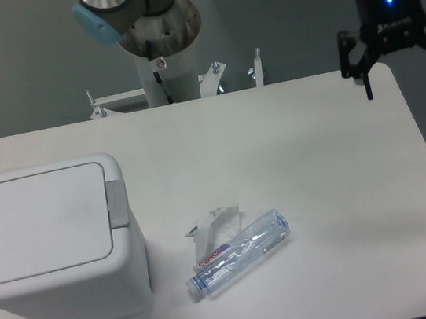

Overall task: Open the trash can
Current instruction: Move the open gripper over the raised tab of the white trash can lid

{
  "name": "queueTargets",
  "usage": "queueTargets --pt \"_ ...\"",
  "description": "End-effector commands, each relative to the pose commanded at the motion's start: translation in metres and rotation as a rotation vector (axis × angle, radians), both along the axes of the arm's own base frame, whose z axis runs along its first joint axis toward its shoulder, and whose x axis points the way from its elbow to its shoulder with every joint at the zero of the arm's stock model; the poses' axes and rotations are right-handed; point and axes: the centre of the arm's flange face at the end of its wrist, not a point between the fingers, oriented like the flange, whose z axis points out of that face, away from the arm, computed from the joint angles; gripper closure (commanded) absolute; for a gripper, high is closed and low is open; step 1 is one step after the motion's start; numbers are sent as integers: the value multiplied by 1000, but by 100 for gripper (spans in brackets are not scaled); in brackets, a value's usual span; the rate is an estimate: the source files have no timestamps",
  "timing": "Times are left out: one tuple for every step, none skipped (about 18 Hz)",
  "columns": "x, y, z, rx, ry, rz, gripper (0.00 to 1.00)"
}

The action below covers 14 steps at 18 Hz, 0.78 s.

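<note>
Your hand (402, 69) hangs with fingers spread wide at two o'clock, holding nothing.
The trash can (50, 242) sits lid-shut at eight o'clock, grey latch (117, 203) facing the desk (309, 162) centre for reach.

The trash can (54, 245) is a big white plastic box with rounded corners, standing upright at the left edge of my table. Its flat lid (38, 224) is closed and lies level on top. A grey latch (116, 204) sits in the middle of the lid's right edge.
</note>
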Motion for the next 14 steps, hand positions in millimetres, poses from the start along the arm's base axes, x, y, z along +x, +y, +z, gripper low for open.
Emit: queueTargets --pt "7 11 -3 13 -17 6 0" --pt "13 20 -3 25 -28 10 0" --pt "18 25 -3 35 -38 15 0" --pt "23 31 -4 44 -52 25 0" --pt "31 38 -5 53 -69 37 0" --pt "40 48 -6 68 -89 50 0" --pt "49 57 -6 87 -109 66 0" --pt "60 68 -7 107 -135 75 0" --pt "66 76 -10 127 -164 89 0" --pt "72 82 -13 146 -194 101 0" --pt "79 88 -17 162 -224 109 0" --pt "87 94 -16 180 -249 114 0" --pt "95 101 -17 199 -279 124 0" --pt "104 108 -17 217 -307 132 0"
